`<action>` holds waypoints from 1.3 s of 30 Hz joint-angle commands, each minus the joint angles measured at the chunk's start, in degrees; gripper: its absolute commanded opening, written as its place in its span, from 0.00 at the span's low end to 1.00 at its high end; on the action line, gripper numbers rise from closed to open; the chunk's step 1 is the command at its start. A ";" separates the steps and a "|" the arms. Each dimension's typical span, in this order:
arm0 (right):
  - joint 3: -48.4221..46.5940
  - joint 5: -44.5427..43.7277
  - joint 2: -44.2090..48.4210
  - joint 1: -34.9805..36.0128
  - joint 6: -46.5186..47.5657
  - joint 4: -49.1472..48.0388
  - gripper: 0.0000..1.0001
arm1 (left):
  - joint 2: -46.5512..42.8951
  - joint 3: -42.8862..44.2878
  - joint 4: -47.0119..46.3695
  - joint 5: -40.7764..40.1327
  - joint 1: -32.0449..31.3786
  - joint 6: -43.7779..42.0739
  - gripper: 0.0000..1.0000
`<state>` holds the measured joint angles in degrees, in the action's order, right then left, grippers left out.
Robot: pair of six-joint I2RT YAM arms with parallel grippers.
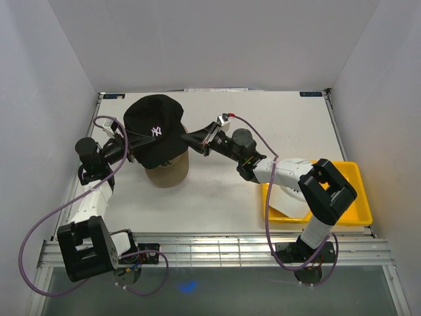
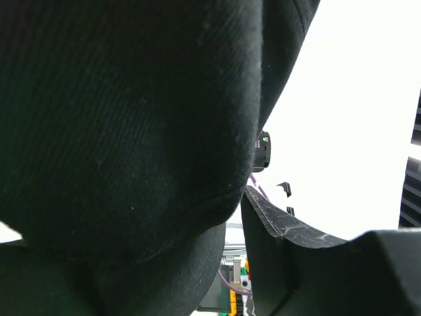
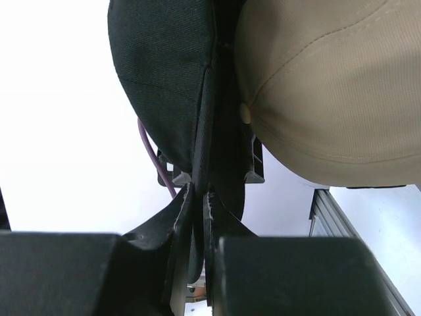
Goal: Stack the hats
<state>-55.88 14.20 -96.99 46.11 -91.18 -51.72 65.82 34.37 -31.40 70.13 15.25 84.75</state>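
The black cap with a white logo (image 1: 154, 128) hangs in the air over the tan cap (image 1: 168, 172), which is well above the table just below it. My left gripper (image 1: 129, 140) is part open at the black cap's left edge. In the left wrist view, black fabric (image 2: 118, 118) fills the frame against one finger (image 2: 296, 250). My right gripper (image 1: 192, 138) is shut on the cap's right edge. In the right wrist view its jaws (image 3: 199, 191) pinch the black fabric (image 3: 164, 66) beside the tan cap (image 3: 329, 85). A white cap (image 1: 288, 194) lies in the yellow tray. The pink cap is out of view.
The yellow tray (image 1: 360, 197) stands at the right front, partly under my right arm. Purple cables loop from both arms over the near table edge. White walls close in the table at the left, back and right.
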 commanded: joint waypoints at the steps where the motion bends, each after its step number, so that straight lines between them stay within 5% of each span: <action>1: 1.30 -2.77 -0.39 -0.58 -1.90 -5.05 0.08 | -2.80 -1.58 -1.38 0.98 -0.30 -0.46 0.65; 20: 1.74 -7.51 -3.82 -2.43 -10.78 -14.72 0.08 | -3.95 -1.24 -3.23 0.71 -1.27 0.24 0.73; 29: -0.63 -9.89 -5.75 -3.22 -13.50 -16.21 0.08 | -2.02 -1.32 -12.19 0.62 -1.45 6.39 0.73; 35: -1.25 -10.15 -5.67 -3.30 -12.72 -15.78 0.08 | -1.84 -1.94 -13.25 0.36 -1.45 7.18 0.65; 39: -0.46 -9.10 -4.09 -3.22 -9.12 -14.29 0.08 | -2.28 -2.64 -12.47 -0.17 -1.27 7.18 0.51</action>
<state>-54.74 6.85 -102.52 43.40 -104.38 -64.66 64.84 31.53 -42.02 69.71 14.06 91.81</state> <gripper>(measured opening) 0.100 0.528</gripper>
